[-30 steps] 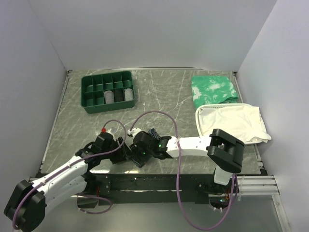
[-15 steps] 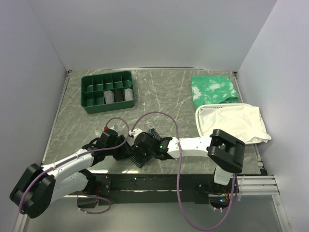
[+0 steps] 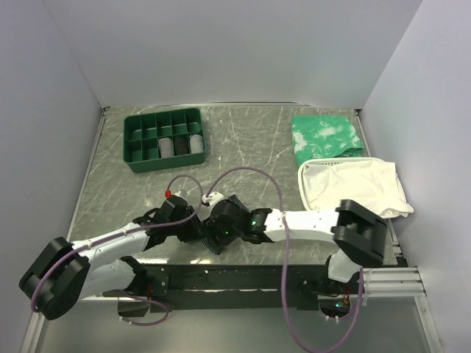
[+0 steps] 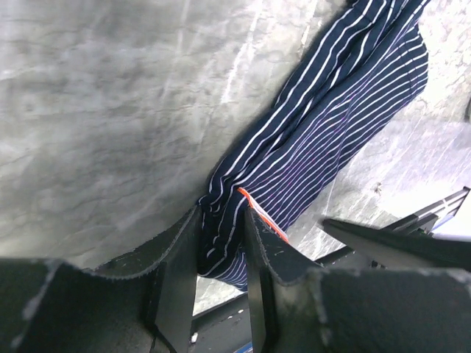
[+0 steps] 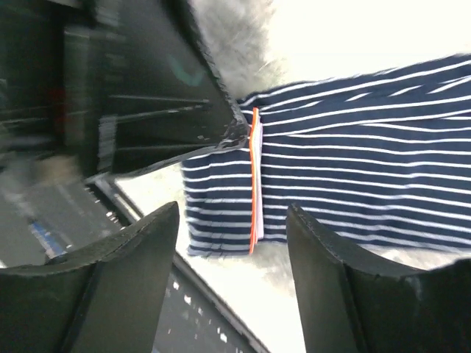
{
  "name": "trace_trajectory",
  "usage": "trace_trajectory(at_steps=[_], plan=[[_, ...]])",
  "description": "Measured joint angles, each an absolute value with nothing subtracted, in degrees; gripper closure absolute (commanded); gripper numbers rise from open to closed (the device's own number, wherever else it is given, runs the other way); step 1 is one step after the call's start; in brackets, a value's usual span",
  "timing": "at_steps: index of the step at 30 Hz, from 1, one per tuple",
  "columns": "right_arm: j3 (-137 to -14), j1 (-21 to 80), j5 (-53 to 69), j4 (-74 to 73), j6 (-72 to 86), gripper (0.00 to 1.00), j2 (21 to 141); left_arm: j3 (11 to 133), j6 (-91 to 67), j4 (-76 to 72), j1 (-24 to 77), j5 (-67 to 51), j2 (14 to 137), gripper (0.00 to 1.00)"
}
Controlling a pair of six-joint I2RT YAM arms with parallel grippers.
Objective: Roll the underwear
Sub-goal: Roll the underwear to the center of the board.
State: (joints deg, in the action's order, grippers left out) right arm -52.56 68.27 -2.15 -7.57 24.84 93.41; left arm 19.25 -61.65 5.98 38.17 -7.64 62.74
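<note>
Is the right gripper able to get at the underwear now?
Probably yes: the right gripper hangs open right over the underwear, nothing between; the left gripper pinches only one end.

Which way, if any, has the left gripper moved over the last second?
Yes: the left gripper slid rightward, judged against the green plastic divided tray, to the navy pinstriped fabric underwear.

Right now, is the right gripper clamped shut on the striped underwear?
No, the right gripper has its fingers wide apart, and the underwear shows loose in the gap between them.
</note>
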Motion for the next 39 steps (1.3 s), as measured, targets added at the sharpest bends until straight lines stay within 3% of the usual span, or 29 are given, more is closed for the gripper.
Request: trace_trajectory(at_steps=[8,22,39], plan=[[-52.3,72.9,-8.5,-8.6,22.4,0.32,83.5,23.4,-61.2,6.7,39.3,-7.8,68.3,0.68],[-52.7,78.5,-16.1,-11.1,19.8,0.34,91.3,27.6,-60.7,9.4,39.5,-7.9,72.6,0.68],[-52.7,78.5,-21.4,-8.9,18.5,0.55,97.0,28.9,-60.4,10.0,39.4,-8.4,74.2,0.69]])
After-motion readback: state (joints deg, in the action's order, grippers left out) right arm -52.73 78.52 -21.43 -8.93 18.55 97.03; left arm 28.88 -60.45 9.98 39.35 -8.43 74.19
